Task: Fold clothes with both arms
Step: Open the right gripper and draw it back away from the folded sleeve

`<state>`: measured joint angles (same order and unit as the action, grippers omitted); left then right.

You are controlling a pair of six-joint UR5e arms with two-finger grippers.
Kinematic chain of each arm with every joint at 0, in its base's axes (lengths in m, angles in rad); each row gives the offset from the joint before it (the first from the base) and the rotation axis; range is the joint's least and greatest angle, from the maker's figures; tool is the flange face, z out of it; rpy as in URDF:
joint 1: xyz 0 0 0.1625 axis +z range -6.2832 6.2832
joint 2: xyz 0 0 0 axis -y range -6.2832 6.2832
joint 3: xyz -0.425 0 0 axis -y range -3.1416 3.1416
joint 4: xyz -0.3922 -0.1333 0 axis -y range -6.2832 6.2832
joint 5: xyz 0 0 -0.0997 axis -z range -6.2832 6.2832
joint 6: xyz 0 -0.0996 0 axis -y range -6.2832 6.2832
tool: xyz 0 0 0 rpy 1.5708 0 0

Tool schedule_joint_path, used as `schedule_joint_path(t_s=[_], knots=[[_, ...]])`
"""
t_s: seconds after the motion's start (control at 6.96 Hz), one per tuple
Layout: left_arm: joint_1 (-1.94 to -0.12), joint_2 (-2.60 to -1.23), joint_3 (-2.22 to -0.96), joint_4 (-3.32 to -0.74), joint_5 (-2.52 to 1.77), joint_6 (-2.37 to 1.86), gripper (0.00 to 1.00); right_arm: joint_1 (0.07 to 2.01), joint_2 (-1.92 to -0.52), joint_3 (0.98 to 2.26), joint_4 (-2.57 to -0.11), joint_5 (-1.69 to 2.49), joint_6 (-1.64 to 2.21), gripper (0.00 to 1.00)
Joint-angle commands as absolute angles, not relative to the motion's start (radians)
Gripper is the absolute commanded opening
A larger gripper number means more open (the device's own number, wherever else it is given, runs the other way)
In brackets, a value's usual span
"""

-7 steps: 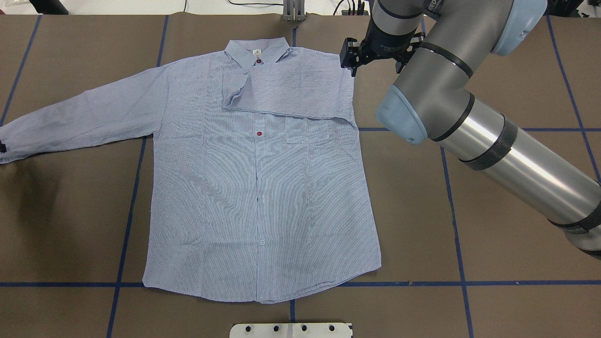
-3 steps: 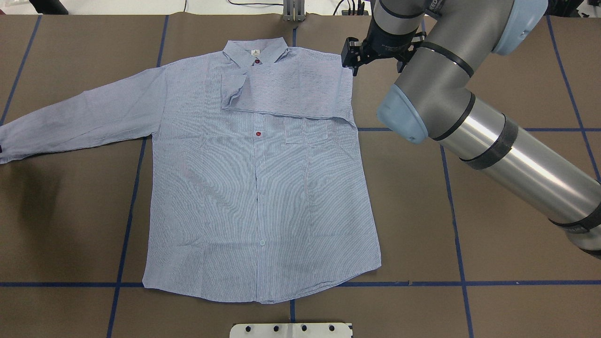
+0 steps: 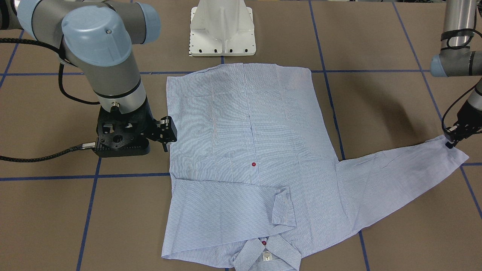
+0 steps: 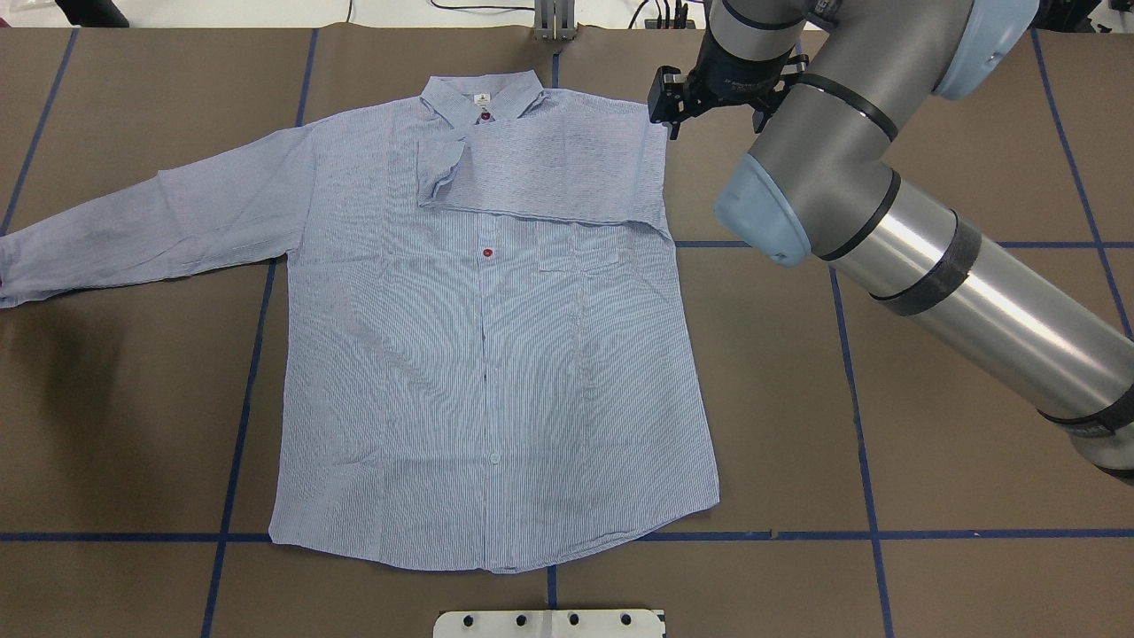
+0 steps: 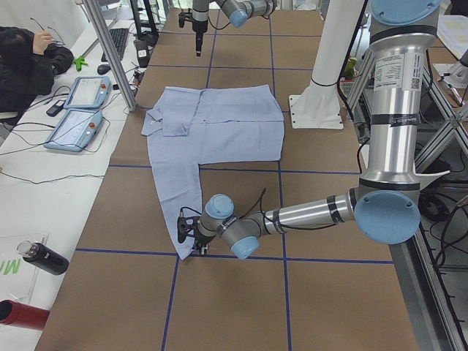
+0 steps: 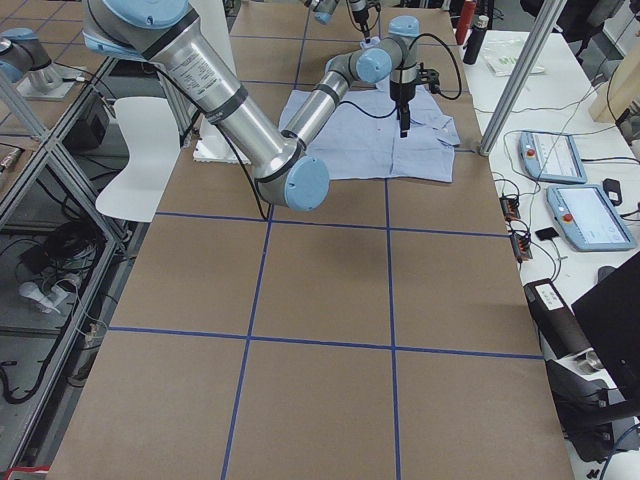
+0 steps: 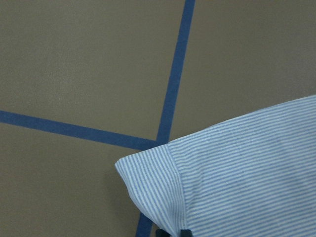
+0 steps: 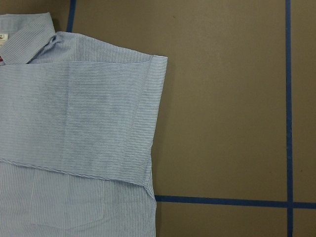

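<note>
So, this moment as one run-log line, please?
light blue-and-white striped button-up shirt: flat, one sleeve folded across chest | left gripper: on outstretched cuff, seemingly pinching | right gripper: beside folded shoulder, empty

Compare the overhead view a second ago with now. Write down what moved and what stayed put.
The right gripper edged slightly away from the robot, beside the shoulder of the shirt. The left gripper, at the outstretched cuff, slid out past the overhead view's left edge. The shirt, one sleeve folded across its chest, stayed nearly as it was.
</note>
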<state>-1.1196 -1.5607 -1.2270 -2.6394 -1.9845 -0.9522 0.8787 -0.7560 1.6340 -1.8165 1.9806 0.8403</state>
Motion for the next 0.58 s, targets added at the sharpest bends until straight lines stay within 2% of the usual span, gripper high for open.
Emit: schedule_joint_path(t_s=[0.0, 0.29, 0.43], knots=[[-1.121, -1.565, -1.346, -2.547, -2.046, -0.951, 0.00, 0.890, -0.771, 1.634, -1.818, 1.983, 0.827, 0.99], [-1.146, -1.613, -1.617, -2.234, -2.066, -0.951, 0.00, 0.914, -0.825, 1.634, -1.818, 2.025, 0.816, 0.99], [-1.175, -1.709, -1.697, -2.039, -2.068, -0.951, 0.00, 0.922, -0.850, 1.635, -1.818, 2.031, 0.816, 0.99]])
